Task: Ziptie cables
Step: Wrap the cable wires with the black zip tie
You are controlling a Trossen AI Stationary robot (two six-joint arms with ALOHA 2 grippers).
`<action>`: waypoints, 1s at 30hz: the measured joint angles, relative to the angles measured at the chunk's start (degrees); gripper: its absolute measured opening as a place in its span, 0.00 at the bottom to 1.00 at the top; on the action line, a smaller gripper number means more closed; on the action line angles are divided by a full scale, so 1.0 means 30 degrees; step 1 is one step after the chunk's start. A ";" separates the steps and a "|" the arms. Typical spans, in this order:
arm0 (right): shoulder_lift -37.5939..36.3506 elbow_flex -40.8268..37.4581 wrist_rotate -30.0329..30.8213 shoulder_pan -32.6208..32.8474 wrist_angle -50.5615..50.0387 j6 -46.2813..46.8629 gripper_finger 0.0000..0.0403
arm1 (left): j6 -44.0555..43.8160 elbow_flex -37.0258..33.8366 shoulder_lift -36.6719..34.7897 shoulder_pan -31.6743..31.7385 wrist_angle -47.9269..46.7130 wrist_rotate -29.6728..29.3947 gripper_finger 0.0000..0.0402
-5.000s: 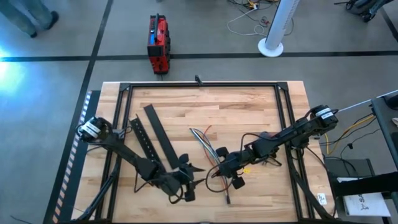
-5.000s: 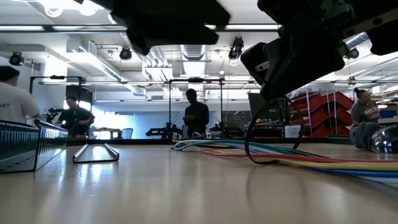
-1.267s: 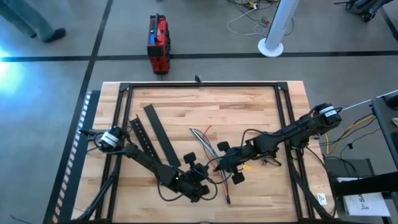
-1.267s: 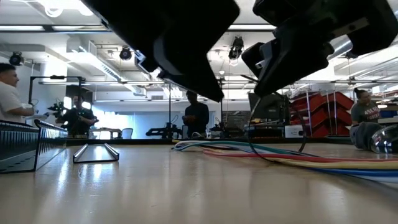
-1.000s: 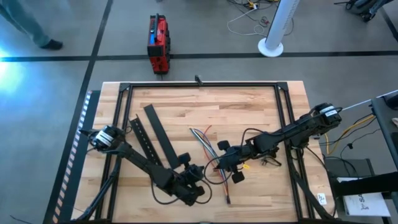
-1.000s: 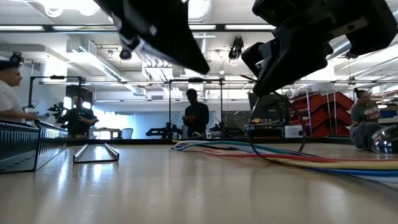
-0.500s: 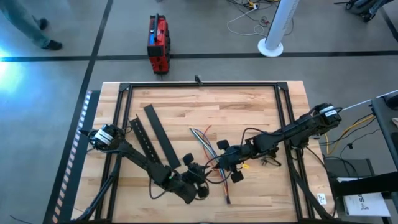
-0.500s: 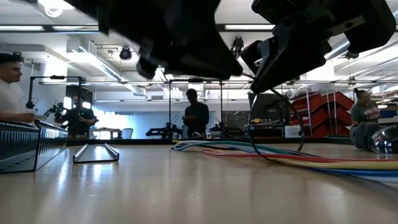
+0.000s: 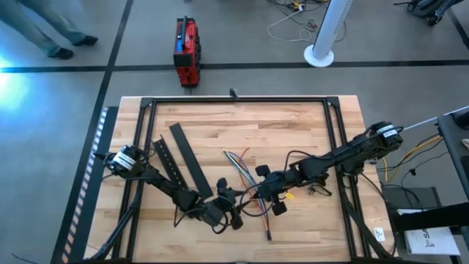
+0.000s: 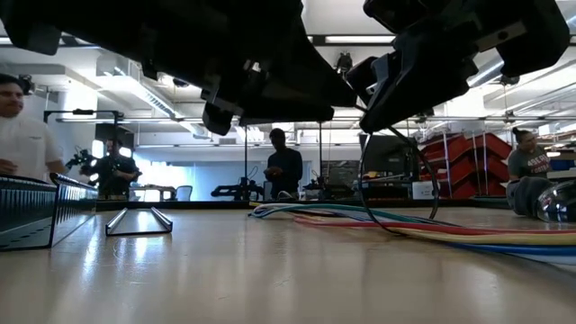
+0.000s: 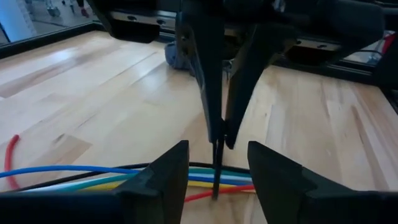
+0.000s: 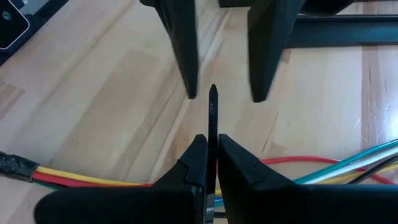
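Both arms reach inward, grippers meeting tip to tip over mid-table.
I see the left gripper (image 12: 222, 93) with fingers (image 11: 164, 176) parted, facing the right gripper (image 11: 219, 134). The right gripper's fingers (image 12: 194, 163) are pressed together, their tips level with the gap between the left fingertips.

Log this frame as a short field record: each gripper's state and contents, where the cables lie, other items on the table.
right gripper: shut on zip tie, held just above the cables
left gripper: open, facing the right gripper, fingers either side of the tie's tip, not gripping
cables: coloured bundle lying flat mid-table, passing under both grippers
black slotted bars: lying on the table's left half
task status: tie not visibly cinched
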 joint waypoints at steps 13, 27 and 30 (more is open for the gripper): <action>-0.0003 0.0000 0.0000 0.0000 0.0050 -0.0051 0.02 | 0.2282 0.0906 0.0000 0.0335 0.0064 0.0778 0.31; -0.0007 0.0000 0.0000 0.0000 0.0051 -0.0051 0.02 | 0.1482 0.0911 0.0000 0.0815 -0.1053 0.1625 0.25; 0.0000 0.0000 0.0000 0.0000 0.0051 -0.0051 0.02 | 0.1247 0.0903 0.0000 0.0925 -0.1171 0.1672 0.25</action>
